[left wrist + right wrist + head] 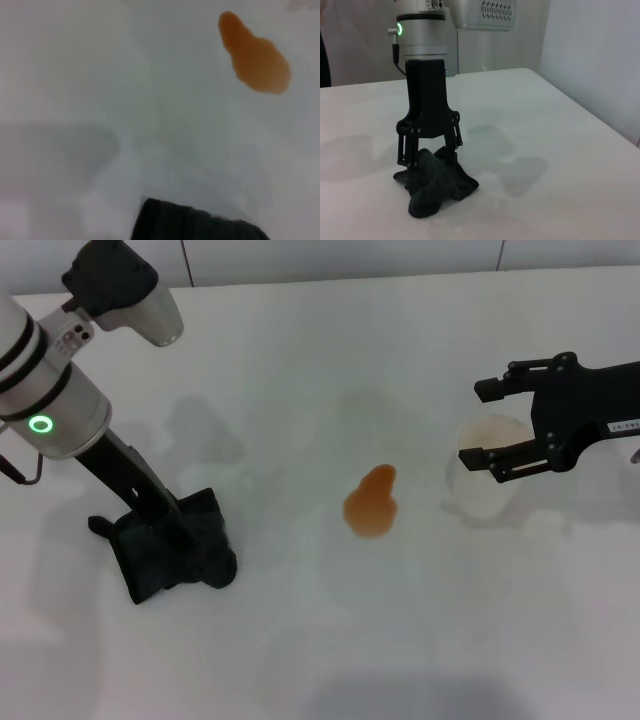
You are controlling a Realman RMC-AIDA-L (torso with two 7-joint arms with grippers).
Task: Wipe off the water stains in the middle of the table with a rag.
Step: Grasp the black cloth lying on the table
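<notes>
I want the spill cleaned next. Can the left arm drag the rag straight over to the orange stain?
Probably yes. The left hand is down on the rag, and only bare table lies between it and the orange stain. The cup and right hand sit beyond the stain.

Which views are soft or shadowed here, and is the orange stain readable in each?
Head view: even light, faint arm shadows on the table, stain crisp. Left wrist view: soft focus, stain edges blurred, rag cut by the frame. Right wrist view: sharp on the left gripper down on the rag; no stain visible.
</notes>
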